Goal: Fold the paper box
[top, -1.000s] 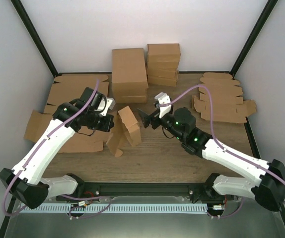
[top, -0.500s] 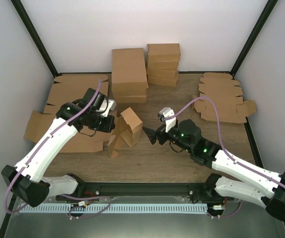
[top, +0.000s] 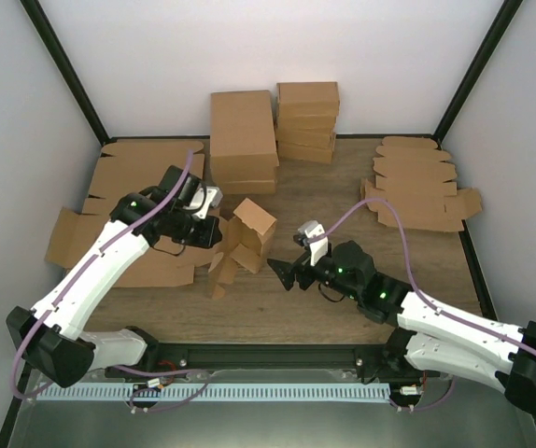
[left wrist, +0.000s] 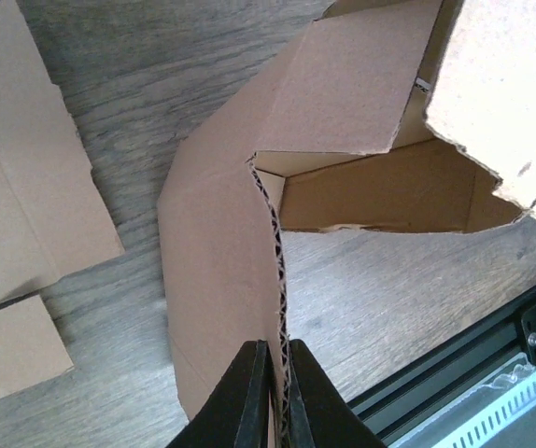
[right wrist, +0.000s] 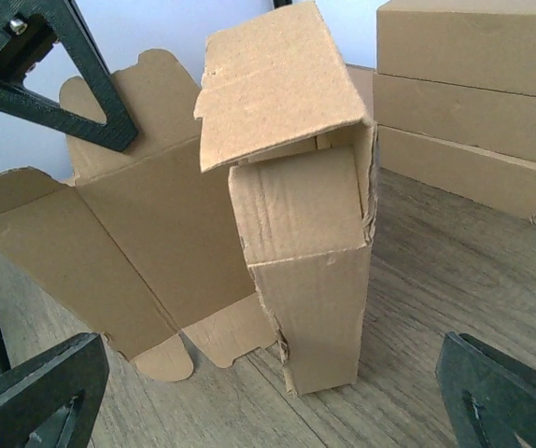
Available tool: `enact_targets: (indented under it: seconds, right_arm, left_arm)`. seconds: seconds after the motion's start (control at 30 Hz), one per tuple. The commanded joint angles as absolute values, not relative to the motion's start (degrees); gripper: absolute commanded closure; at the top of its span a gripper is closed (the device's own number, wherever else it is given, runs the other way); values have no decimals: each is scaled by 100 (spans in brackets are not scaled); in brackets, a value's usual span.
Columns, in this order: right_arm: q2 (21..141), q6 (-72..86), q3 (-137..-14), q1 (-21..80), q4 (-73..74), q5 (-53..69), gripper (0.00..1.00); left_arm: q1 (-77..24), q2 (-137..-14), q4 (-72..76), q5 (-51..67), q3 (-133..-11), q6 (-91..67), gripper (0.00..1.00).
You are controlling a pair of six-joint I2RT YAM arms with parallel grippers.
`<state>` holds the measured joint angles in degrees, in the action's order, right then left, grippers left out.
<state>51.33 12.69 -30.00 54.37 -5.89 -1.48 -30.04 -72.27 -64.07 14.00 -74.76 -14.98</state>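
The paper box (top: 245,238) stands half-formed on end in the middle of the table, its top flap folded over and a long side panel (right wrist: 156,233) with tabs spread out to the left. My left gripper (top: 216,231) is shut on the edge of that panel. In the left wrist view the black fingers (left wrist: 249,401) pinch the corrugated edge of the panel (left wrist: 217,280). My right gripper (top: 283,273) stands open just right of the box, apart from it. Seen from the right wrist, its gripper (right wrist: 273,378) has fingers spread wide with the box's upright body (right wrist: 310,271) ahead between them, untouched.
Two stacks of folded brown boxes (top: 243,140) (top: 307,121) stand at the back. Flat blanks lie at the right (top: 417,187) and at the left (top: 123,177). A black rail (top: 277,357) runs along the near edge.
My right gripper has drawn back from the box toward the near edge, staying open. The box has shifted slightly and its top flap now lies folded over. The left gripper keeps its hold.
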Motion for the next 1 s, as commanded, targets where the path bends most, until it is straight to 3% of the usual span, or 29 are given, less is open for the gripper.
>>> enact_targets:
  seconds: [0.0, 0.27, 0.97]
  right_arm:
    - [5044, 1473, -2905, 5492, -915, -82, 0]
    - [5072, 1339, -2731, 5492, -1091, 163, 0]
    - [5285, 1959, -2705, 5492, -867, -640, 0]
  left_arm:
    - [-3014, -7286, -6224, 1553, -7397, -1547, 93]
    - [-3015, -7272, -6040, 1942, -7285, -1608, 93]
    - [-3015, -7311, -5828, 2097, -7089, -1626, 93]
